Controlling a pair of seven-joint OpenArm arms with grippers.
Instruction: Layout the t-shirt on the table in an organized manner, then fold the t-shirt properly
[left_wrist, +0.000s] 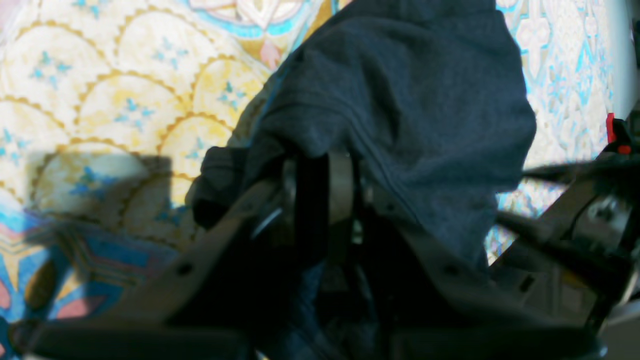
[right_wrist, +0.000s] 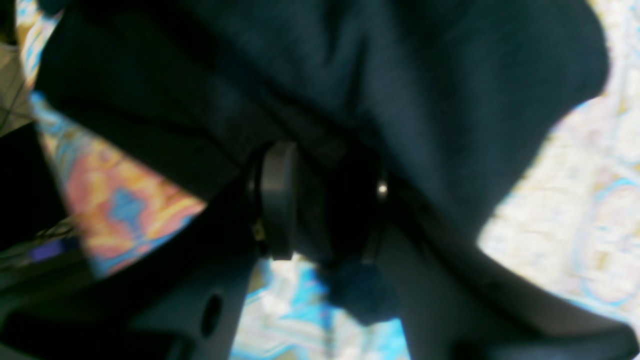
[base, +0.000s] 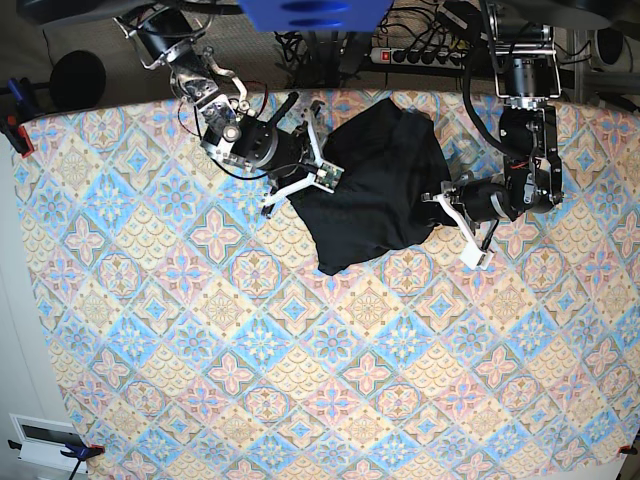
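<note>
Two arms are engaged with one garment at the far end of the table (base: 150, 330). The t-shirt (base: 375, 185), plain black and without print, lies bunched in a rumpled mass on the patterned cloth near the table's far edge, roughly midway across; it is not spread flat, and neither sleeves nor collar can be made out from the base view. The left gripper (left_wrist: 325, 170) sits at the shirt's edge on the right side of the base view, and its wrist view shows the two jaws drawn close together with a fold of dark fabric pinched between them, the cloth draping over and past the fingers onto the yellow scalloped pattern beneath. A ribbed seam or hem runs diagonally across the fabric just beyond that grip. The right gripper (right_wrist: 325, 200) meets the opposite side of the shirt, on the left of the base view. Its wrist view is blurred, but the jaws stand moderately apart with a thick bundle of black cloth filling the space between them, not yet clamped on the garment. Fabric hangs above and around this gripper, hiding much of the table behind it. A small tuft of cloth protrudes below the jaws. Both grippers lie at opposite sides of the heap, well apart.
</note>
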